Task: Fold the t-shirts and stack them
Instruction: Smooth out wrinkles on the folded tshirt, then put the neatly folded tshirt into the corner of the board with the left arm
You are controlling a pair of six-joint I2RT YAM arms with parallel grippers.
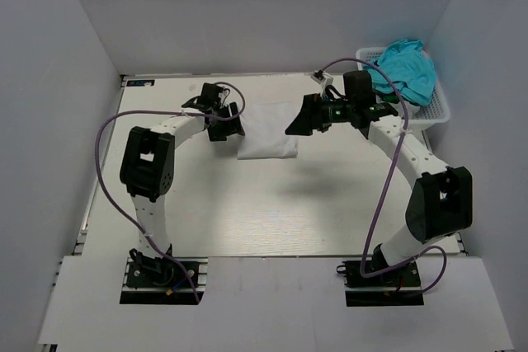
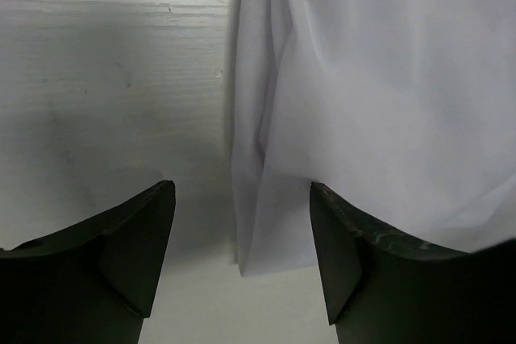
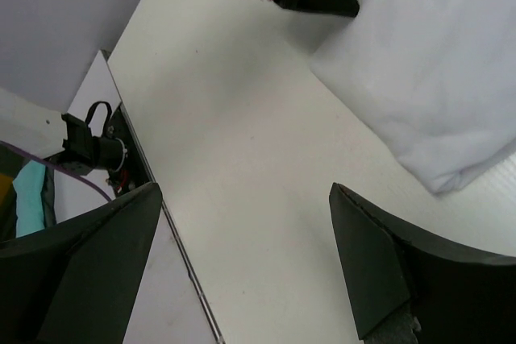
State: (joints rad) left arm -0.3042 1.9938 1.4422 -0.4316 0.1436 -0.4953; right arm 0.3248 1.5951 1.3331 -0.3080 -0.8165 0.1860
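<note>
T-shirt (image 1: 270,131) lies folded between left end effector (image 1: 234,126) and right end effector (image 1: 294,126), both spread wide, empty.

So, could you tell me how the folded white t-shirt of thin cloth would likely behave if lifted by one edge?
The folded white t-shirt would probably droop and fall open: the left wrist view shows thin layers in soft, loose creases. It looks light, being so thin. Pushed across the pale table, it would likely bunch rather than slide whole.
</note>
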